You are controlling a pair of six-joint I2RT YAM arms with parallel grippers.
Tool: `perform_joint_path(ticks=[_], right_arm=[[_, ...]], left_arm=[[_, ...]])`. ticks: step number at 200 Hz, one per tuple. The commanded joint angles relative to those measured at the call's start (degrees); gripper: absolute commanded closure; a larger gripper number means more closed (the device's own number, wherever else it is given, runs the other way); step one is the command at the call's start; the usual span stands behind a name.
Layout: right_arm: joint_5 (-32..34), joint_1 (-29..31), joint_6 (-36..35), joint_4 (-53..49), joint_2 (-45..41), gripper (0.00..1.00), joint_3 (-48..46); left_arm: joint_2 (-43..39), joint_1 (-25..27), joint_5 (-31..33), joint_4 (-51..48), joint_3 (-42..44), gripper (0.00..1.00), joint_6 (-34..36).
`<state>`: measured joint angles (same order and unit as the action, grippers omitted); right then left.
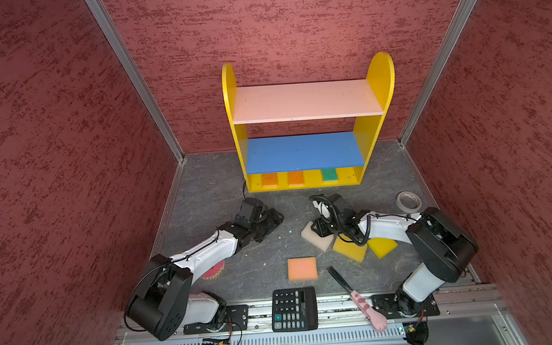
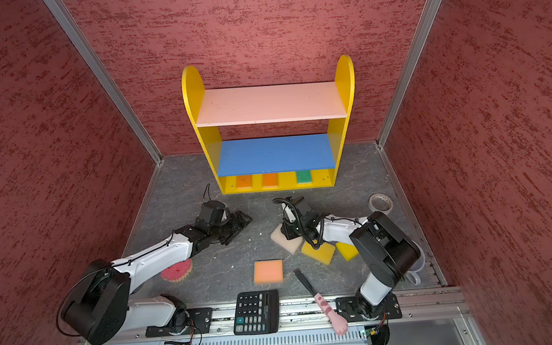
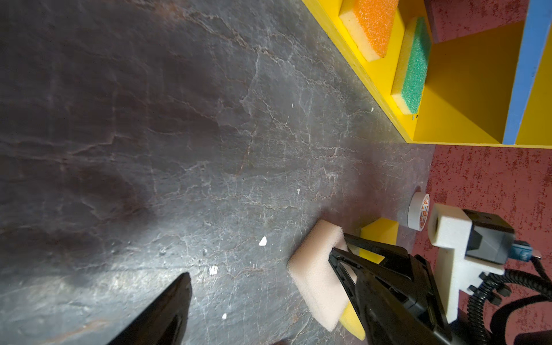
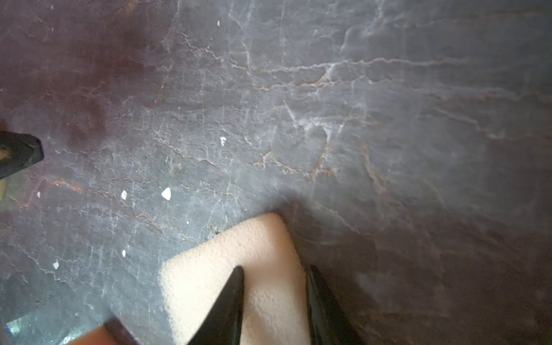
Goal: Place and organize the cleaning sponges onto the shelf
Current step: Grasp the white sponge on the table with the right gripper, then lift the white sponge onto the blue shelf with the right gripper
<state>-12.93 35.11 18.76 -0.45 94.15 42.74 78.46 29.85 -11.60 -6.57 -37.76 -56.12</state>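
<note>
Top views, shelf [image 1: 306,100]: upper middle, against the back wall; two orange sponges [image 1: 269,180] and a green sponge [image 1: 329,174] lie on its yellow bottom board.
Top views, loose sponges: cream sponge [image 1: 310,235] and two yellow sponges [image 1: 351,254] right of centre; peach sponge [image 2: 268,271] lower centre; pink round sponge [image 2: 176,272] lower left, partly under the left arm.
Top views, left gripper [image 1: 275,218]: centre-left, jaws spread wide, holding nothing.
Top views, right gripper [image 2: 287,235]: over the cream sponge.
Left wrist, left gripper: one finger [image 3: 170,307] at lower left, above bare table [image 3: 149,134].
Left wrist, right gripper [image 3: 343,248]: lower right, fingertips pinching the cream sponge [image 3: 312,268], which leans on one of the yellow sponges.
Right wrist, right gripper [image 4: 274,286]: bottom centre, jaws narrow, closed on the cream sponge [image 4: 209,263] at its edge.
</note>
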Motion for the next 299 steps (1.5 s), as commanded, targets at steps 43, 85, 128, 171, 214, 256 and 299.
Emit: perform_joint_path(ticks=[43, 85, 128, 171, 214, 256, 299], right_arm=[[-3.2, 0.0, 3.3, 5.7, 4.2, 1.0, 7.9], [-2.1, 0.1, 5.8, 7.7, 5.5, 1.0, 16.8], [3.6, 0.0, 7.5, 5.8, 11.2, 1.0, 34.3], [11.7, 0.0, 14.7, 2.9, 21.2, 1.0, 49.3], [18.6, 0.0, 23.6, 4.0, 28.6, 1.0, 56.8], [23.9, 0.0, 27.8, 2.9, 32.5, 1.0, 62.5], [26.6, 0.0, 29.0, -0.7, 36.5, 1.0, 69.3]], left_arm=[[1.9, -0.3, -0.2, 3.1, -1.2, 0.15, -0.1], [-2.1, -1.1, 2.4, 3.8, -0.4, 0.13, 0.7], [-10.9, -3.4, 7.1, -0.5, 3.1, 0.09, 1.0], [-22.7, -5.1, 11.6, -6.0, 8.3, 0.07, -0.6], [-31.7, -8.0, 12.3, -11.1, 12.3, 0.05, -0.8], [-31.6, -9.3, 10.4, -9.6, 13.2, 0.05, -0.6], [-29.1, -10.7, 8.0, -7.8, 12.9, 0.04, 0.7]])
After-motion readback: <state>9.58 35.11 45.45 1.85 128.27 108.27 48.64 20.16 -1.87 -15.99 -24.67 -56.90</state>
